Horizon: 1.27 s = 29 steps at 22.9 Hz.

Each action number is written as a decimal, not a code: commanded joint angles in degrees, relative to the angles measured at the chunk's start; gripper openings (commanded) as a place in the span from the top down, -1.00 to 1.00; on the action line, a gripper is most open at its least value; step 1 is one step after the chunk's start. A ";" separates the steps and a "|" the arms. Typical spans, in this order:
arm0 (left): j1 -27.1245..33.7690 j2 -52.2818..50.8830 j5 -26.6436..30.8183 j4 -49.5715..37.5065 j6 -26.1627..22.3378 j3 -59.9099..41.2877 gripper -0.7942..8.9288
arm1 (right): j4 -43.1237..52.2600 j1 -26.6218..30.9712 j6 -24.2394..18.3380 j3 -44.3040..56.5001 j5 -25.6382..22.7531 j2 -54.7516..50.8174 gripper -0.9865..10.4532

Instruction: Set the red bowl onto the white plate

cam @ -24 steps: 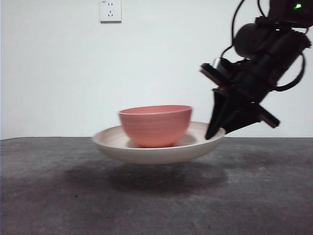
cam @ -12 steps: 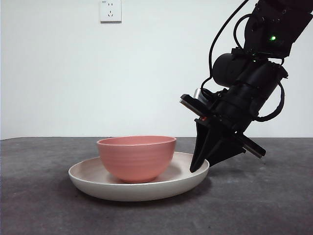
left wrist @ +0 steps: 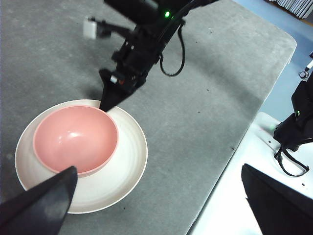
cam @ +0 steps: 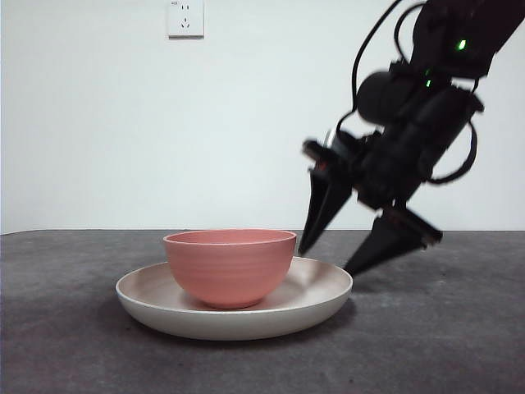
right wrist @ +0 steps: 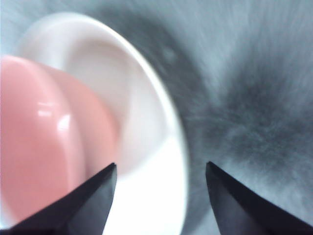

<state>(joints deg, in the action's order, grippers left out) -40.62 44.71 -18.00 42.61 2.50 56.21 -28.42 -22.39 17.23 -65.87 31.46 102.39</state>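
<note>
The small salmon-pink ridged bowl [cam: 230,266] sits upright inside the wide, shallow cream plate [cam: 324,297], roughly centred, and the plate rests flat on the dark grey tabletop [cam: 443,336]. By the look of it, the placing is done.

The right claw [cam: 330,258] hangs over the plate's rim with its jaws spread, one tip above the rim, the other beyond the plate's edge (neither seems to touch it). Seen from that claw, the bowl lies just beside it, toward the plate's centre.

The left claw [left wrist: 156,196] waits, jaws wide apart, well off from the plate.
</note>
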 commanded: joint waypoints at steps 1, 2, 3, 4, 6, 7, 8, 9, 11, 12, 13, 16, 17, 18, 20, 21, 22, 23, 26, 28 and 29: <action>-0.26 0.20 -0.28 -0.63 0.33 0.74 -0.32 | -1.25 -0.09 -1.70 -1.03 -0.70 -3.58 0.31; -0.26 0.20 -0.28 -0.63 0.33 0.74 -0.32 | -2.71 -0.09 -2.43 -1.03 -1.77 -6.10 0.26; -0.26 0.20 -0.28 -0.63 0.33 0.74 -0.32 | -4.02 -0.09 -3.23 -1.03 -2.62 -8.17 0.20; -0.26 0.20 -0.28 -0.63 0.33 0.74 -0.32 | -6.05 -0.09 -4.31 -1.03 -3.48 -11.04 0.13; -0.26 0.20 -0.28 -0.63 0.33 0.74 -0.32 | -9.77 -0.09 -5.99 -1.03 -3.50 -16.52 0.03; -0.26 0.20 -0.28 -0.63 0.33 0.74 -0.32 | -11.47 -0.09 -6.43 -1.03 -3.50 -19.19 0.00; -0.26 0.20 -0.28 -0.63 0.33 0.74 -0.32 | -13.38 -0.15 -7.26 -1.03 -3.72 -22.38 -0.05; -0.26 0.20 -0.28 -0.63 0.33 0.74 -0.32 | -14.86 -0.22 -7.52 -1.03 -4.59 -25.05 -0.06; -0.26 0.20 -0.28 -0.63 0.33 0.74 -0.32 | -18.08 -0.31 -8.28 -1.03 -6.80 -30.80 -0.10; -0.26 0.20 -0.28 -0.63 0.33 0.74 -0.32 | -19.41 -0.31 -8.66 -1.01 -7.96 -32.96 -0.14; -0.26 0.20 -0.28 -0.63 0.33 0.74 -0.32 | -20.44 -0.33 -8.90 -1.01 -8.90 -34.60 -0.17; -0.26 0.20 -0.28 -0.63 0.33 0.74 -0.32 | -23.98 -0.37 -9.94 -0.98 -10.95 -39.39 -0.23; -0.26 0.20 -0.28 -0.63 0.33 0.74 -0.32 | -25.03 -0.37 -10.64 -0.98 -10.99 -40.83 -0.23; -0.26 0.20 -0.28 -0.63 0.33 0.74 -0.32 | -26.23 -0.37 -11.39 -0.96 -10.99 -42.49 -0.23; -0.26 0.20 -0.28 -0.63 0.33 0.74 -0.32 | -27.69 -0.37 -12.66 -0.87 -10.99 -44.94 -0.23; -0.26 0.20 -0.28 -0.63 0.33 0.74 -0.32 | -28.70 -0.37 -13.55 -0.79 -11.02 -46.53 -0.23; -0.26 0.20 -0.28 -0.63 0.33 0.74 -0.32 | -29.20 -0.35 -13.97 -0.68 -11.02 -47.63 -0.23; -0.26 0.20 -0.28 -0.63 0.33 0.74 -0.32 | -29.64 -0.35 -14.38 -0.48 -11.02 -48.74 -0.23; -0.26 0.20 -0.28 -0.63 0.33 0.74 -0.32 | -30.45 -0.35 -15.12 0.61 -10.99 -52.37 -0.23; -0.26 0.20 -0.28 -0.63 0.33 0.74 -0.32 | -30.42 -0.35 -15.15 1.40 -10.97 -54.60 -0.23; -0.26 0.20 -0.28 -0.63 0.33 0.74 -0.32 | -30.42 -0.35 -15.15 1.60 -10.93 -55.39 -0.23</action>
<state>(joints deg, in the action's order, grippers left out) -40.62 44.66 -18.00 42.59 2.50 56.21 -59.40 -22.44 3.01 -63.90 20.71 46.61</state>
